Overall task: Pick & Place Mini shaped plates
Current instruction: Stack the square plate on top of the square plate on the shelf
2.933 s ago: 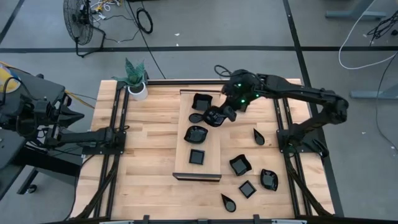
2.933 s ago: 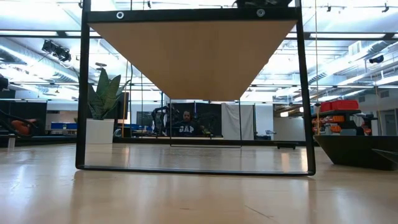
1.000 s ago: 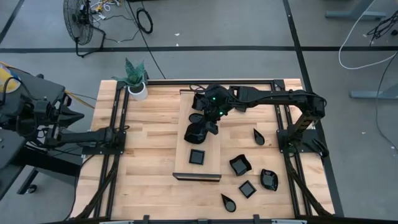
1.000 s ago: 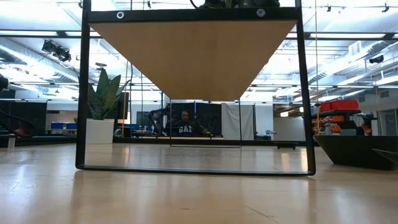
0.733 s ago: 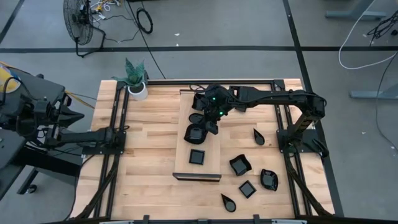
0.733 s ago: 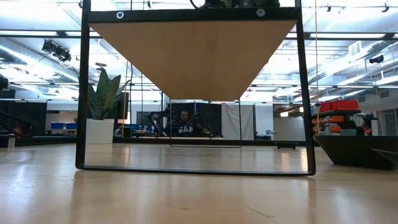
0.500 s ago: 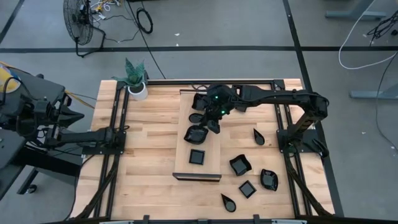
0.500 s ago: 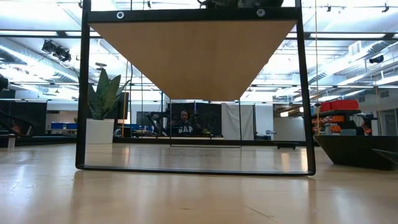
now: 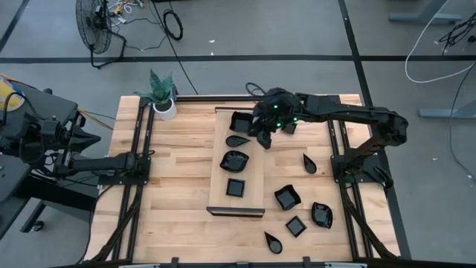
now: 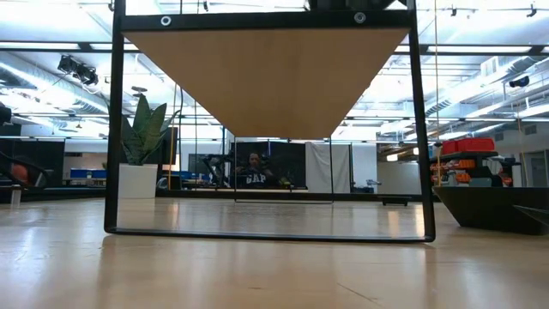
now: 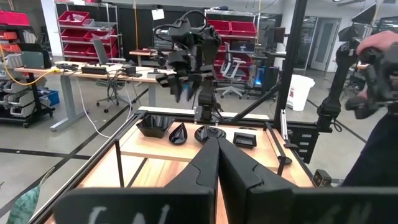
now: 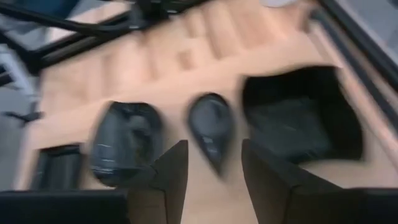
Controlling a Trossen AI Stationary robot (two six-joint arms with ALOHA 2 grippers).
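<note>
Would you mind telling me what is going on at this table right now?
The robot is moving small black plates onto the wooden board. The right gripper hangs open and empty over the board's far end, above a teardrop plate. Four plates lie on the board; six more plates wait on the table to its right. The left gripper is shut and parked at the table's left edge.
</note>
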